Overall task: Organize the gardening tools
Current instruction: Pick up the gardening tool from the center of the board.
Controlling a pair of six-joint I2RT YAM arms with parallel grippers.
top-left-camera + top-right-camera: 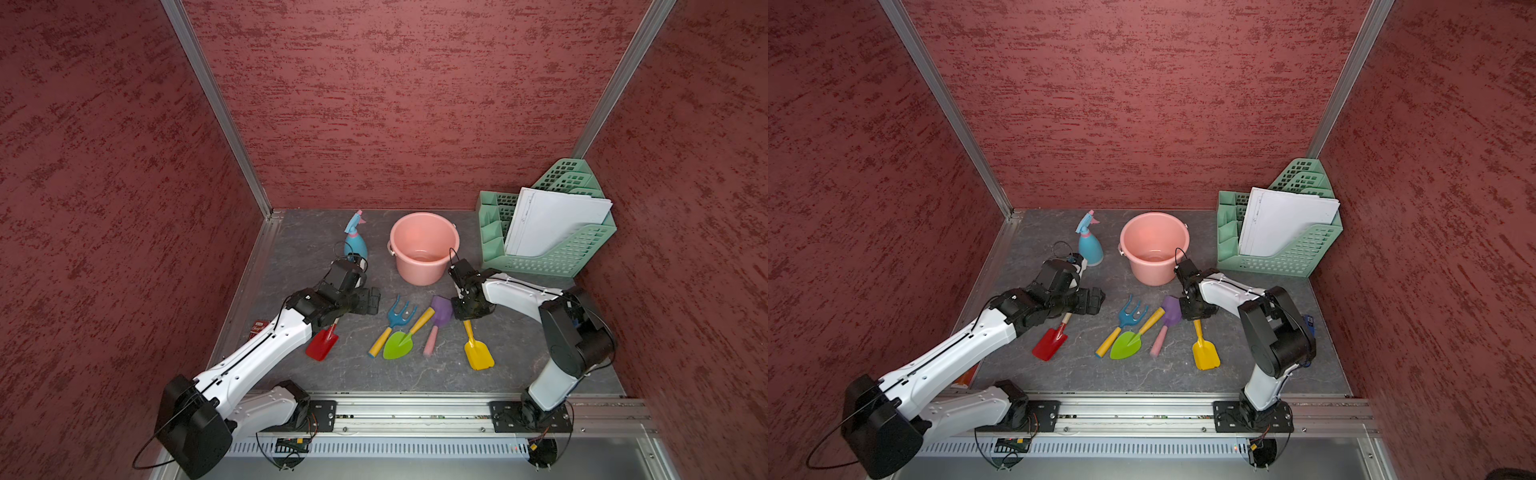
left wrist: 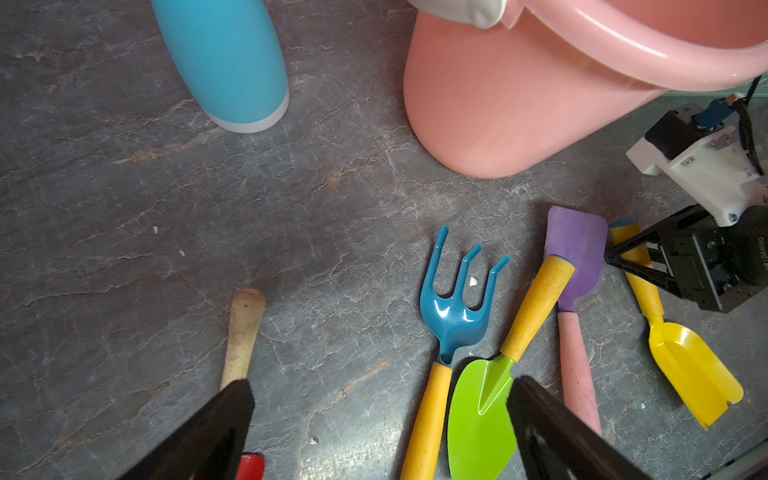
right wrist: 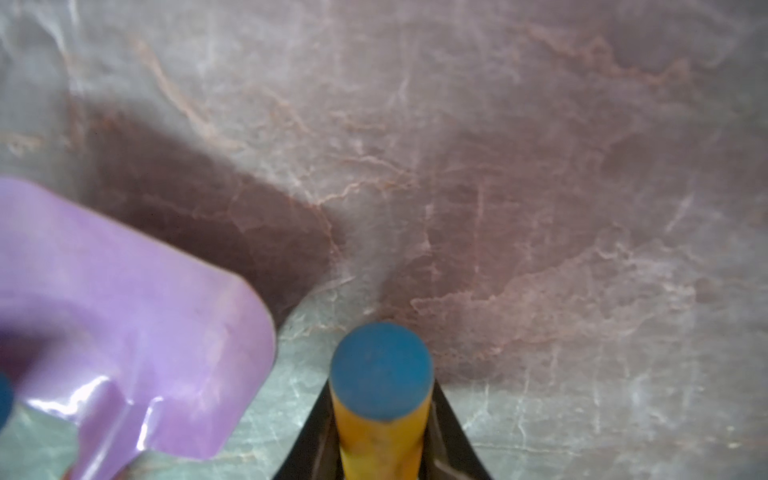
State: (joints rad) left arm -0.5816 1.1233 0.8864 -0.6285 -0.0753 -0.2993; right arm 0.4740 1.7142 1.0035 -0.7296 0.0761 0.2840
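In a top view, my right tool (image 1: 467, 318) grips the yellow plastic scoop (image 1: 478, 353), which lies handle toward the pink plastic bucket (image 1: 417, 272), blade toward my base. Left wrist: my left tool (image 2: 378, 395) gapes wide over grey marbled worktop (image 2: 124, 208). Right wrist: jaws clamped on the blue-capped handle, purple spade (image 3: 124, 311) blade just beside.

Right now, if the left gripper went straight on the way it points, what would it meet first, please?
Probably the bare table, in the gap between the red trowel and the blue fork; the left gripper hangs open above it. Depth is unclear.
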